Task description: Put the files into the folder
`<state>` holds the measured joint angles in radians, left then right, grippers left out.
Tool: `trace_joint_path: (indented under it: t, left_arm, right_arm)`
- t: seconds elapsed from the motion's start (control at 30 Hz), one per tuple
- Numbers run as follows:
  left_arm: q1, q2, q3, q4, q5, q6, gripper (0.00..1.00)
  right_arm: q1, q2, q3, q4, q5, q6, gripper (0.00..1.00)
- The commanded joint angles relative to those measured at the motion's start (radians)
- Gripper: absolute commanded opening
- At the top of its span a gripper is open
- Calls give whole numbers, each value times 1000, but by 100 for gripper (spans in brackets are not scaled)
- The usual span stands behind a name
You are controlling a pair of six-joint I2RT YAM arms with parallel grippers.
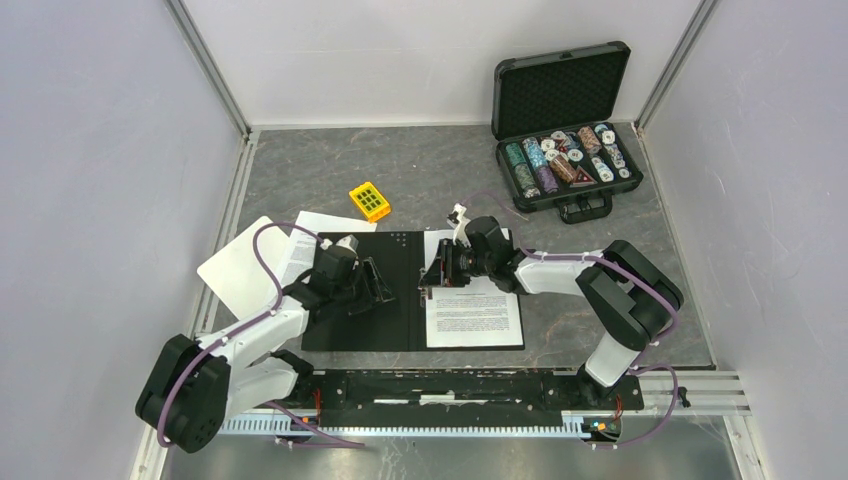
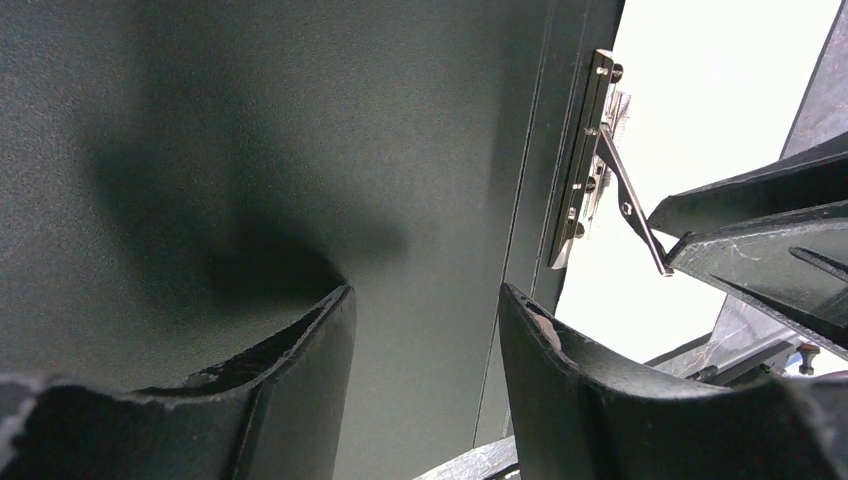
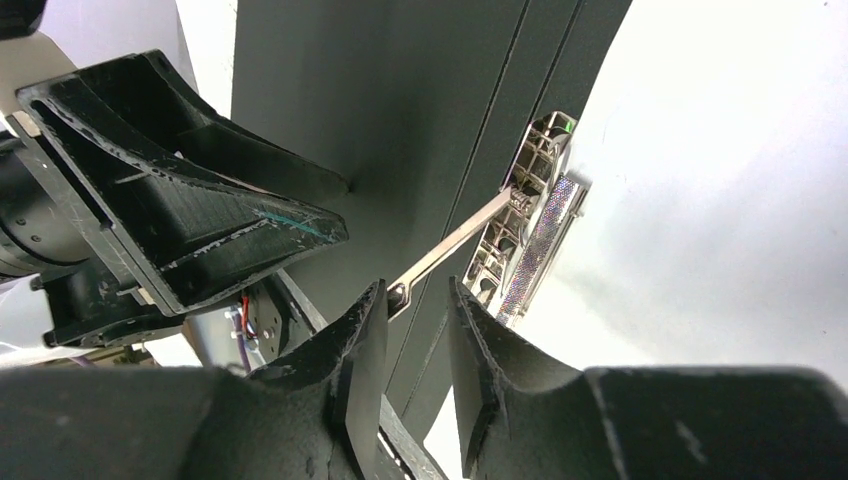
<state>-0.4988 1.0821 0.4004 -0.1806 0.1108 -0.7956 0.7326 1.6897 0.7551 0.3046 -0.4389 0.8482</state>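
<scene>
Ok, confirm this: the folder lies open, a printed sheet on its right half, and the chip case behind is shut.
One mistake: the chip case stands open, lid up, as the top view shows. The folder does lie open, the printed sheet on its right half.

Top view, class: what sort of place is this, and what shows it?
Probably a robot lab cell: two arms bolted to a rail, plain walls around a grey table, and props like a folder and chip case.
</scene>
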Motion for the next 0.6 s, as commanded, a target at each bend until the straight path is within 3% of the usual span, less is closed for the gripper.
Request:
trace_joint_path:
  t: [0.0, 0.57]
  left_arm:
    - [6, 8, -14, 27, -6, 0, 61]
    - [6, 39, -17, 53, -1, -11, 61]
  right_arm:
    - [16, 12, -18, -14, 11, -36, 34]
    - [47, 69, 42, -197, 97, -179, 31]
